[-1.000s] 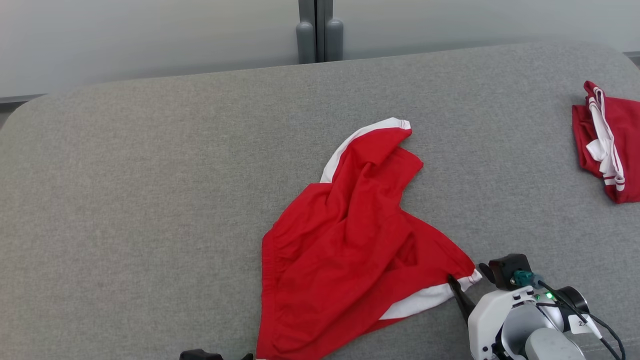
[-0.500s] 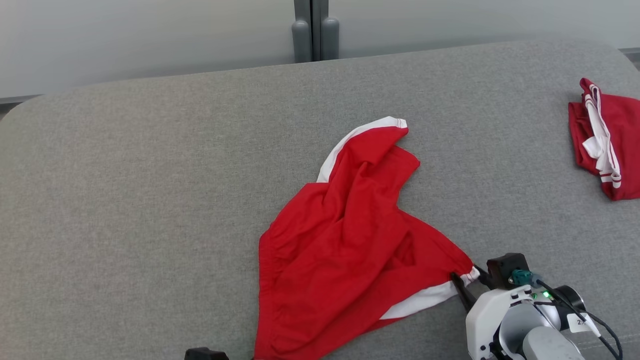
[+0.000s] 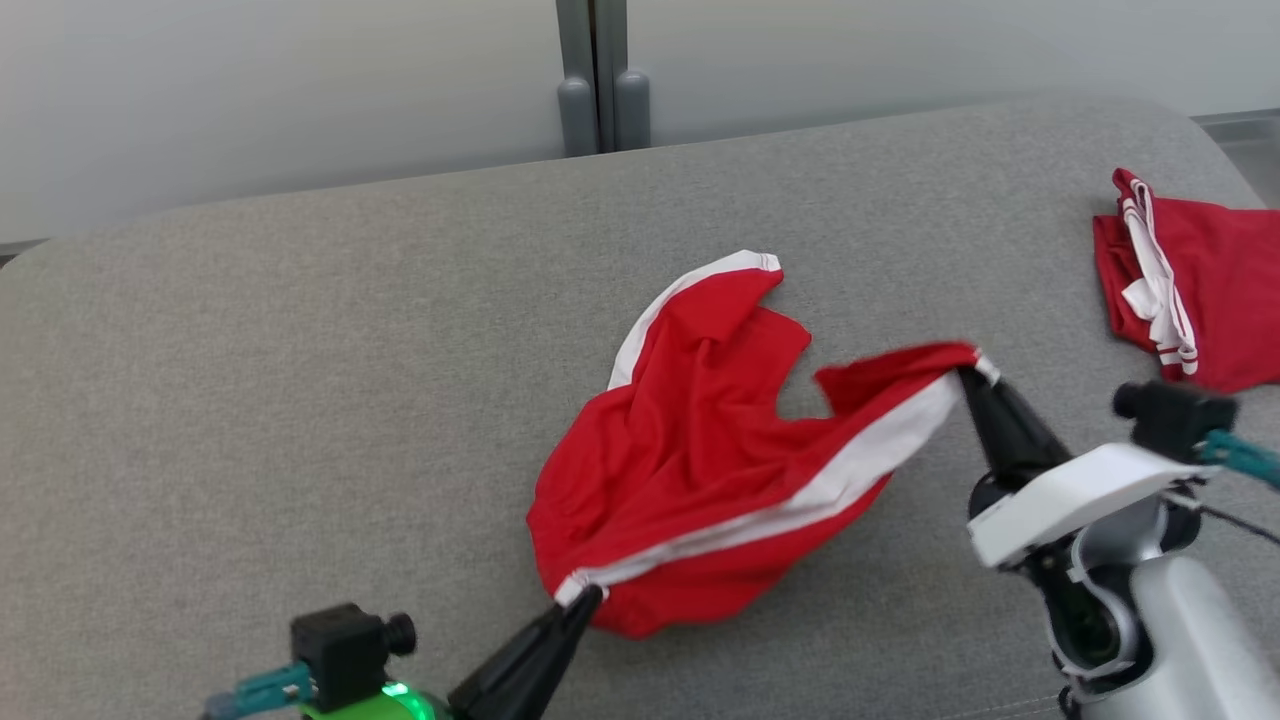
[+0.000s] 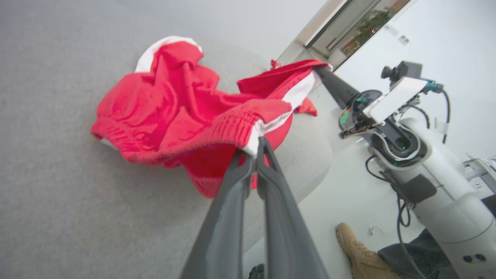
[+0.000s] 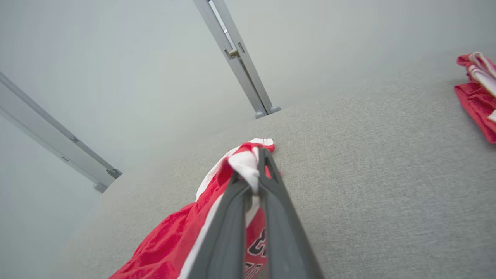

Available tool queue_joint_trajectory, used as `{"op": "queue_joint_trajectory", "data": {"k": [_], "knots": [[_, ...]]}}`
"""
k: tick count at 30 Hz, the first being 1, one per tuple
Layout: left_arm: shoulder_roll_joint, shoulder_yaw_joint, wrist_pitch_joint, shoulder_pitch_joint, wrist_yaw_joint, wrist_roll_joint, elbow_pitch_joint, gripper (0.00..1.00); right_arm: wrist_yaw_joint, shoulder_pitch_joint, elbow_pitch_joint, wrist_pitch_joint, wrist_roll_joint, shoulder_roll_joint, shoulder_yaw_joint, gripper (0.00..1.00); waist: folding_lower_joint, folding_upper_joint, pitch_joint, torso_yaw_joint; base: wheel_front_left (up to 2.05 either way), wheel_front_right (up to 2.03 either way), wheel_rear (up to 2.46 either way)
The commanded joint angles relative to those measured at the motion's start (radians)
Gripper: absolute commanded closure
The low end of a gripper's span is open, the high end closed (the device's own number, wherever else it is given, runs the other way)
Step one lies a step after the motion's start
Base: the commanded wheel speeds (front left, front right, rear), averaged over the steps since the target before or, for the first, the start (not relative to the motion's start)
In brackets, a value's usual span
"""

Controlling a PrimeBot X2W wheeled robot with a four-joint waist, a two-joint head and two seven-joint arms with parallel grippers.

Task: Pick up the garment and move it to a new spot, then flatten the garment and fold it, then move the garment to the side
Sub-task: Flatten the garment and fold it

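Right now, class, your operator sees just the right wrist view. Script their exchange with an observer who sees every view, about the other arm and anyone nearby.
Operator: Is the other arm holding anything?
Observer: Yes, the left gripper is shut on the red garment's white-trimmed corner.
Operator: Anyone nearby?
Observer: A person's tan boot stands on the floor.

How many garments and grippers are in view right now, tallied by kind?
Red garments: 2, the held garment and the other garment lying far to the right.
Grippers: 2, the left gripper and the right gripper, each shut on a white-trimmed end of the held garment.
Total: 4
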Motion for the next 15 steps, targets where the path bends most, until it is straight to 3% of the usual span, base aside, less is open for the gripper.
{"op": "queue_joint_trajectory", "data": {"k": [1, 9, 15], "knots": [[0.010, 0.015, -0.006, -0.027, 0.001, -0.033, -0.078, 1.00, 0.000, -0.002, -0.079, 0.016, 0.047, -0.006, -0.027, 1.00, 0.0000, -0.0001, -0.013, -0.016, 0.00, 0.00, 0.00], [0.056, 0.096, 0.078, -0.135, 0.030, -0.146, -0.456, 1.00, 0.000, -0.054, -0.491, 0.166, 0.195, 0.020, -0.195, 1.00, 0.0000, -0.0001, -0.005, -0.070, 0.00, 0.00, 0.00], [0.062, 0.154, 0.210, -0.344, 0.114, -0.231, -0.536, 1.00, 0.000, -0.205, -0.605, 0.304, 0.205, 0.049, -0.268, 1.00, 0.0000, -0.0001, 0.058, -0.099, 0.00, 0.00, 0.00]]}}
